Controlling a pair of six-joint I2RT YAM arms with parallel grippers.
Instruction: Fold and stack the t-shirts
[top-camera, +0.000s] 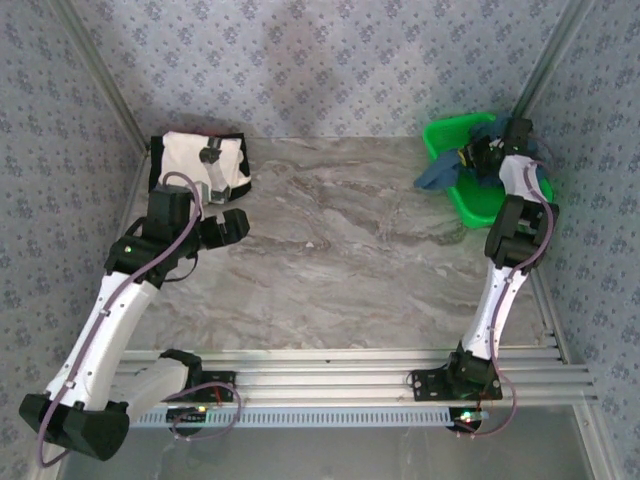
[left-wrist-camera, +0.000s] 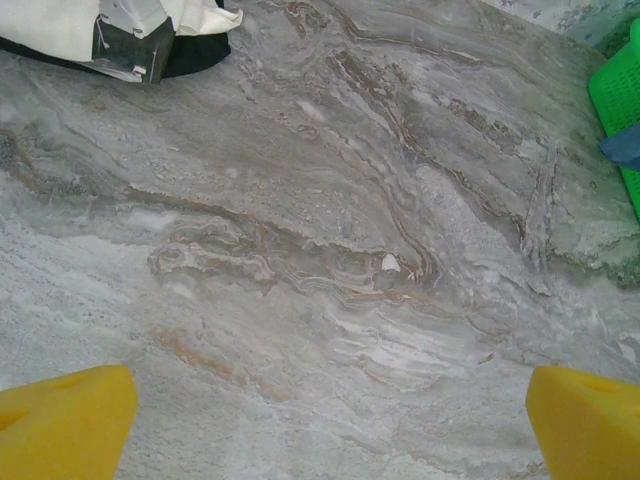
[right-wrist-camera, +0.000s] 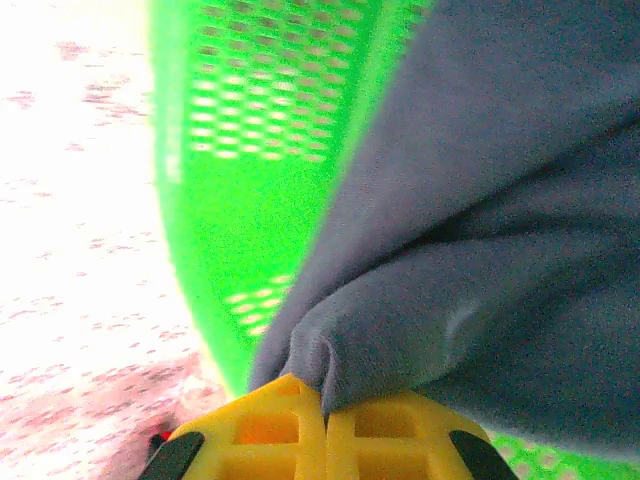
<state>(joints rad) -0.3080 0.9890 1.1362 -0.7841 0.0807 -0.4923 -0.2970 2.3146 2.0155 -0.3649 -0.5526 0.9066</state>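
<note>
The cream-white t-shirt (top-camera: 190, 160) lay at the far left corner of the worktop (top-camera: 350, 260), folded into a compact, roughly square packet. Black edging showed along its sides, and a small black-and-grey patch sat near its middle. The left gripper (left-wrist-camera: 322, 425) hovered over bare worktop just on the near side of this shirt, without touching it. Its yellow fingers (left-wrist-camera: 60, 420) stood fully apart and held nothing. The dark teal-blue t-shirt (right-wrist-camera: 500, 200) was plain and unfolded, bunched into soft creases. It lay in the bright green basket (top-camera: 445, 132) at the far right corner of the worktop, with part of the cloth spilling over the basket's left rim towards the worktop. The right gripper (right-wrist-camera: 325, 425) was inside the basket, its yellow fingers closed together and pinching a gathered fold of the dark teal-blue t-shirt between them.
</note>
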